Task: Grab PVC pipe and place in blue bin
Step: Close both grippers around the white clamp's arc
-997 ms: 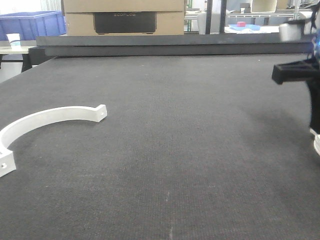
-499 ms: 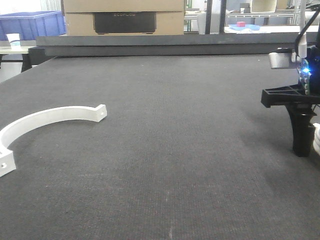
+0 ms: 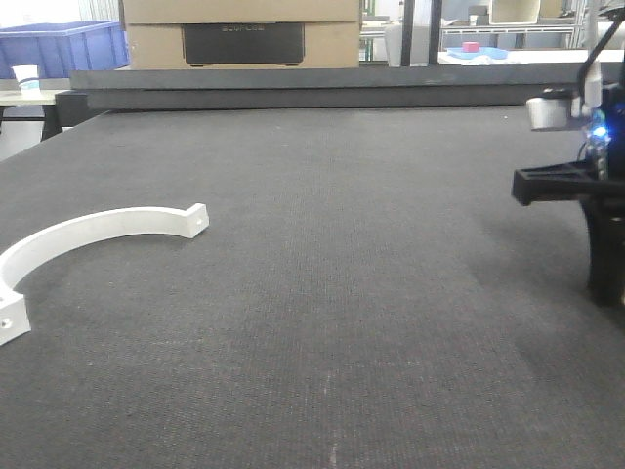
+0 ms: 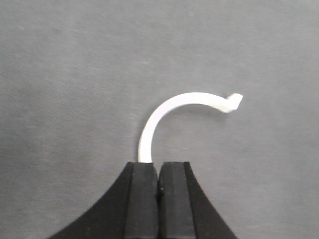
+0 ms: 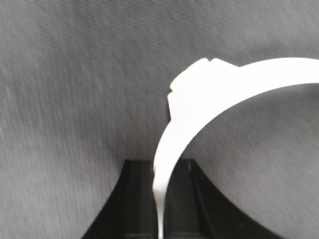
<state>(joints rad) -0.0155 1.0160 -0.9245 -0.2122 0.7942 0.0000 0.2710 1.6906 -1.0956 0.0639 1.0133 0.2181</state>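
The counter [image 3: 342, 293] carries the loose pipe [image 3: 98, 227] at front left, one end cropped. The bin [image 3: 59, 44] stands beyond it, partly cropped. The right end effector [image 5: 160, 167] clamps the held pipe [image 5: 239, 79], whose far end is out of frame. The left end effector [image 4: 158, 167] is closed and empty, hiding the loose pipe's tip.

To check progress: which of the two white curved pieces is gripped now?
The clamped piece, pinched in the right gripper; the loose piece lies flat on the table, before the shut left gripper.
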